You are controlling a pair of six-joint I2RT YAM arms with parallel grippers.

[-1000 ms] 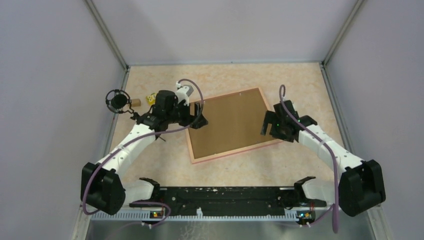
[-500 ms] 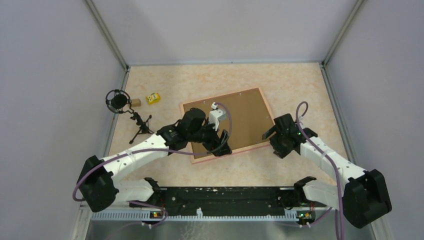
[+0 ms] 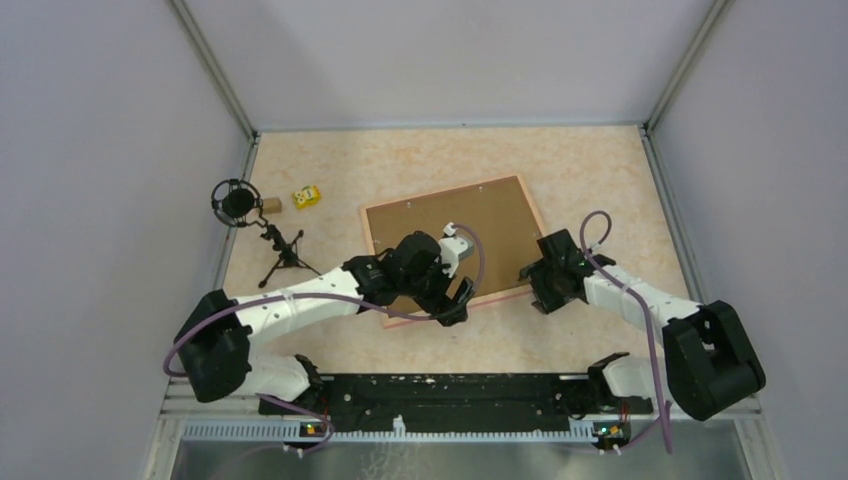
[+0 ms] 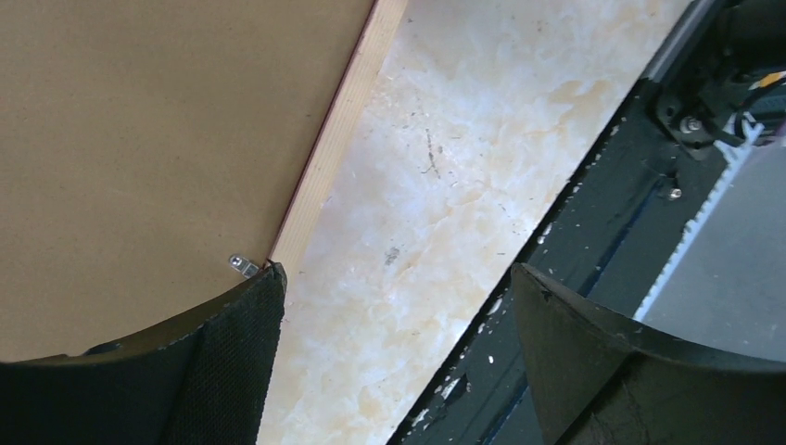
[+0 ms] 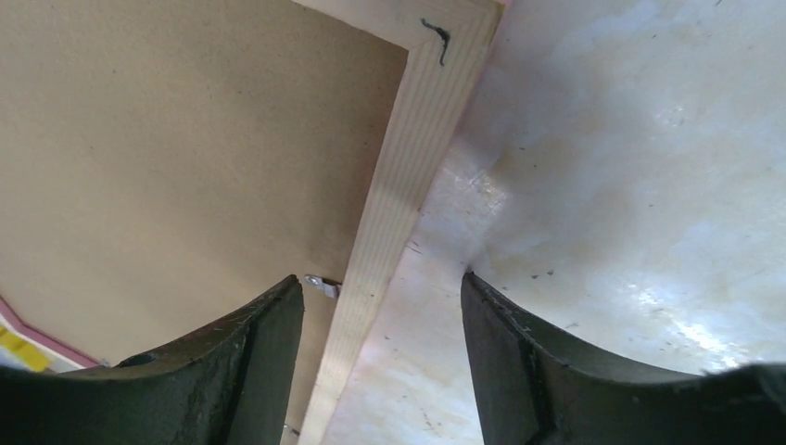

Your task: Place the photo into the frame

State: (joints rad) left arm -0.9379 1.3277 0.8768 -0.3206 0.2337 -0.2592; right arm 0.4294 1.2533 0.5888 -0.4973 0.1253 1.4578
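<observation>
The salmon-pink frame (image 3: 445,191) lies flat on the table with a brown backing board (image 3: 470,230) filling it. The photo is hidden or out of view. My left gripper (image 3: 458,305) is open and empty over the frame's near edge. In the left wrist view (image 4: 397,278) one finger stands over the board (image 4: 158,139) and the pale rail (image 4: 338,139), the other over the table's near edge. My right gripper (image 3: 535,285) is open and empty at the near right corner. In the right wrist view (image 5: 382,280) its jaws straddle the rail (image 5: 408,167).
A small black microphone (image 3: 240,203) on a tripod (image 3: 283,250), a yellow block (image 3: 306,196) and a small brown block (image 3: 271,205) stand at the left. Small metal clips (image 4: 243,265) (image 5: 320,284) sit on the board's edge. The black base rail (image 3: 440,390) runs along the near edge.
My left gripper swung from the frame's left edge across to its near edge. My right gripper moved from the right edge down and in to the near right corner. The frame stayed put.
</observation>
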